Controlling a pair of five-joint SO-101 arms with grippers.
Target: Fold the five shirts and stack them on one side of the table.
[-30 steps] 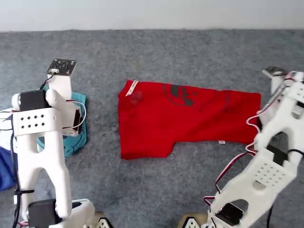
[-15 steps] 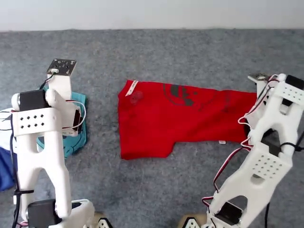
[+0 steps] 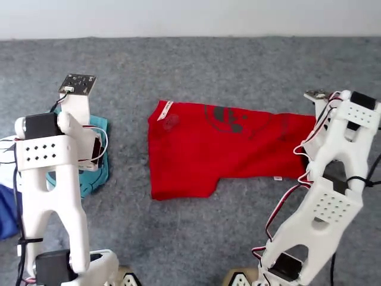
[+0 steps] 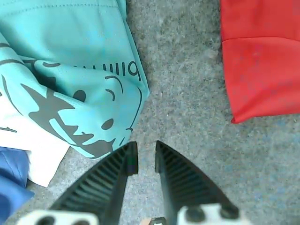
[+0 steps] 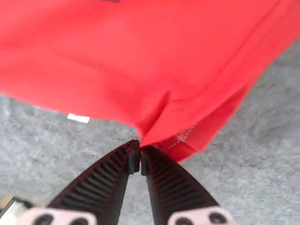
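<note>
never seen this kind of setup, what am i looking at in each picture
The white machines are two robot arms at a grey-covered table. One picture looks down from a fixed camera; the other two come from a camera on each arm's wrist, showing its black ridged gripper. A red shirt lies in the middle; a teal shirt tops white cloth and blue cloth at the left. The right gripper pinches the red shirt's edge. The left gripper hangs slightly open beside the teal shirt, holding nothing.
</note>
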